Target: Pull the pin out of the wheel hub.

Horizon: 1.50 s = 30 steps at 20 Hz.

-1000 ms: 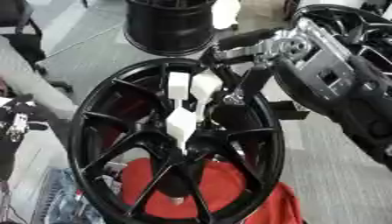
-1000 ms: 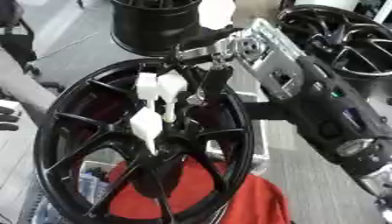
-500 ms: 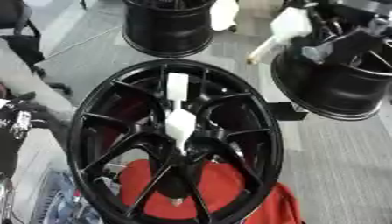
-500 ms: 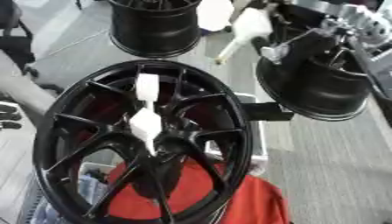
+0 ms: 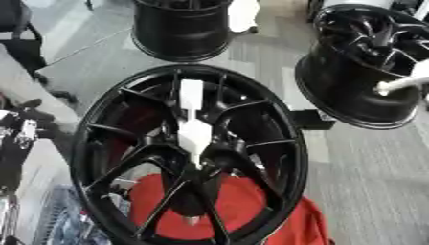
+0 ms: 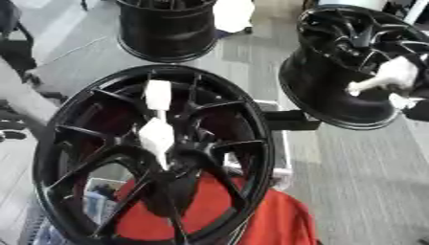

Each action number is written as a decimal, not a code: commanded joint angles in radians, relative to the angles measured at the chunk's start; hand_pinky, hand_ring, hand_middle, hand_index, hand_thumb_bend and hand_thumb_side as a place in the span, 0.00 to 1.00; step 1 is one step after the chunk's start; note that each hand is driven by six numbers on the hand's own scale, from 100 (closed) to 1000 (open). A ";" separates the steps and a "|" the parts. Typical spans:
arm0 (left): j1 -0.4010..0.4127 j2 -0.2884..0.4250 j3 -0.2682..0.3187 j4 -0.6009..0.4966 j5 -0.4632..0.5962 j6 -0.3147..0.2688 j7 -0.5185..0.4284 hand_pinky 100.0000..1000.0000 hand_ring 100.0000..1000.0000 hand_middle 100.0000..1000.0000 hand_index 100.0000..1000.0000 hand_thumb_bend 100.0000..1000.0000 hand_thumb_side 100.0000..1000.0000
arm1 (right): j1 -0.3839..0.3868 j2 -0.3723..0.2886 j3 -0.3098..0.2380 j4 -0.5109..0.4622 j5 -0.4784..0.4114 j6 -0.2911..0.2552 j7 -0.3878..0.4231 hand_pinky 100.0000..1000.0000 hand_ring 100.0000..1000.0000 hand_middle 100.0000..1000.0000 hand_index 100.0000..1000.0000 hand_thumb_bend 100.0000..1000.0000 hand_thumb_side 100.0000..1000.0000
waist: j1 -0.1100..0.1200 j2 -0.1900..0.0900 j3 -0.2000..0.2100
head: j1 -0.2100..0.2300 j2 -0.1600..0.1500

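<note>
The big black wheel hub (image 5: 88, 143) stands tilted in the middle of both views, over a red cloth (image 5: 243, 206). Two white pieces (image 5: 194, 134) stand stuck in the hub, near its centre. Off to the right, a white pin (image 6: 381, 79) hangs in the air in front of another wheel. Only a dark bit of my right hand (image 6: 417, 109) shows at the right edge, holding the pin's far end. At the left edge, beside the hub's rim, sits my left hand (image 5: 18, 136), black with silver parts.
A second black wheel (image 5: 335, 91) stands at the right, close to the hub. A third wheel (image 5: 180, 33) stands at the back, with a white object (image 5: 243, 14) beside it. A small black block (image 5: 310, 119) sits between the hub and the right wheel. Grey floor lies lower right.
My right hand has left the hub's spokes and swung up and to the right with the white pin, now almost out of view. The hub and the left hand stay put.
</note>
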 commanded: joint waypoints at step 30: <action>-0.009 -0.009 -0.005 -0.023 0.007 -0.009 -0.007 0.56 0.58 0.55 0.84 0.00 0.66 | 0.030 0.311 0.132 -0.253 -0.202 -0.130 -0.411 0.62 0.61 0.75 0.84 0.00 0.18 | 0.030 -0.003 0.007 | -0.017 0.005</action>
